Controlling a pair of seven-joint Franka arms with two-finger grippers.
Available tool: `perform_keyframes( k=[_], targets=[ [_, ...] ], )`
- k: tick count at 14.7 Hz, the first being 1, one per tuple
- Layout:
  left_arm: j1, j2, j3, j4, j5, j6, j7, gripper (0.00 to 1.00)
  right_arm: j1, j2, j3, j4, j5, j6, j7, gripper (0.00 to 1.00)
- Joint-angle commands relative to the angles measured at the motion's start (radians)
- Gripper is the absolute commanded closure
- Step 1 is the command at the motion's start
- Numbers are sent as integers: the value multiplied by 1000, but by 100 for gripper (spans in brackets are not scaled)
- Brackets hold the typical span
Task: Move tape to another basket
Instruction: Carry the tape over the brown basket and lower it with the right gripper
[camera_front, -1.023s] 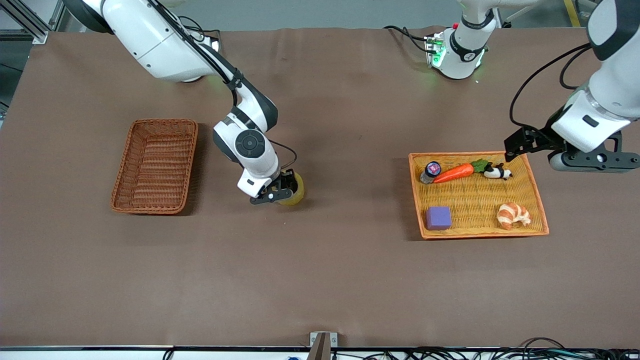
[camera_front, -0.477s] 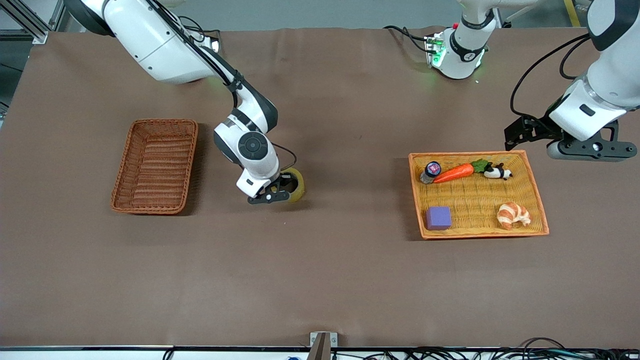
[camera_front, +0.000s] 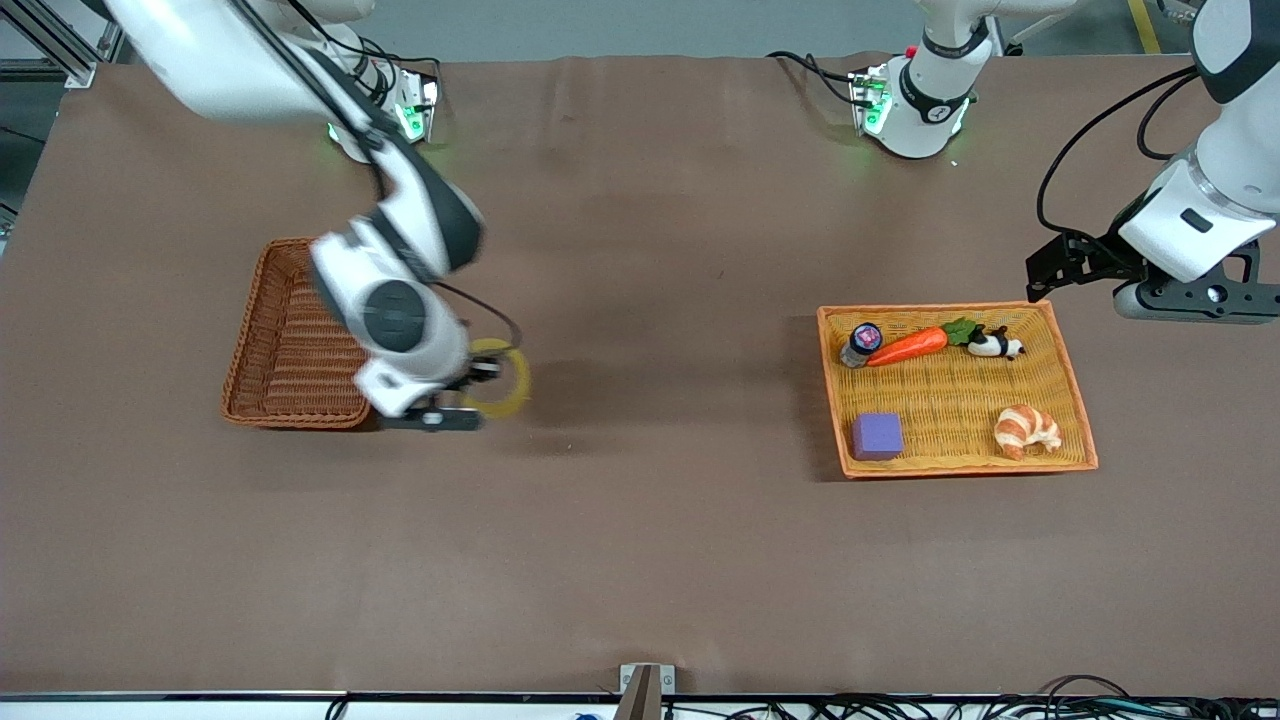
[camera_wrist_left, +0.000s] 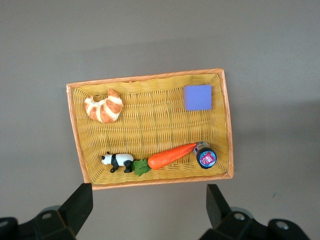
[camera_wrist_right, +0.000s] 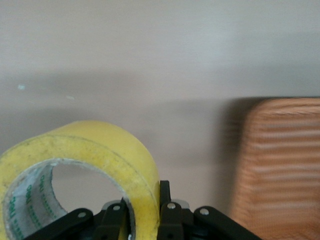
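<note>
My right gripper (camera_front: 470, 385) is shut on the rim of the yellowish tape roll (camera_front: 497, 380) and holds it in the air over the bare table, just beside the reddish-brown wicker basket (camera_front: 295, 330). In the right wrist view the tape (camera_wrist_right: 95, 160) stands on edge with one finger inside its grey-white core and one outside, and the basket (camera_wrist_right: 280, 165) lies close by. My left gripper (camera_front: 1070, 265) is open and empty, raised over the table beside the orange-yellow tray (camera_front: 1075, 385); its fingers (camera_wrist_left: 77, 207) frame bare table in the left wrist view.
The orange-yellow tray (camera_wrist_left: 150, 75) holds a croissant (camera_front: 1027, 430), a purple block (camera_front: 877, 436), a carrot (camera_front: 910, 345), a small panda (camera_front: 995, 344) and a small jar (camera_front: 862, 342). The right arm's wrist hangs over the basket's end nearer the tape.
My right gripper has lifted the tape off the table and carried it toward the wicker basket. My left gripper has drawn a little away from the tray.
</note>
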Motion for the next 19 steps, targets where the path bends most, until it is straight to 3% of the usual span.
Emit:
perform_keyframes(
  k=[1,4,8,11,13,17,18,19],
  targets=[
    [-10,-15,11,-6,20,12,-3,0,-10,-194,-153,-136,72,-37,-218,100],
    [-7,-14,9,-4,20,12,-3,0,-10,-328,-304,-330,75,59,-421,100],
    [-11,0,7,11,20,12,-3,0,-7,-439,-482,-691,76,419,-636,100],
    [-11,5,7,11,20,12,-3,0,-9,-434,-551,-858,76,651,-707,99],
    [-11,19,7,29,20,11,-6,0,-9,-414,-556,-929,76,780,-707,98],
    [-15,42,7,65,20,6,-3,0,-9,-323,-556,-937,76,886,-704,92],
    [-15,42,7,65,20,5,-3,0,-12,-310,-556,-936,76,894,-705,75],
    [-16,42,7,65,20,3,-5,0,-16,-307,-554,-931,76,892,-702,38]
  ],
)
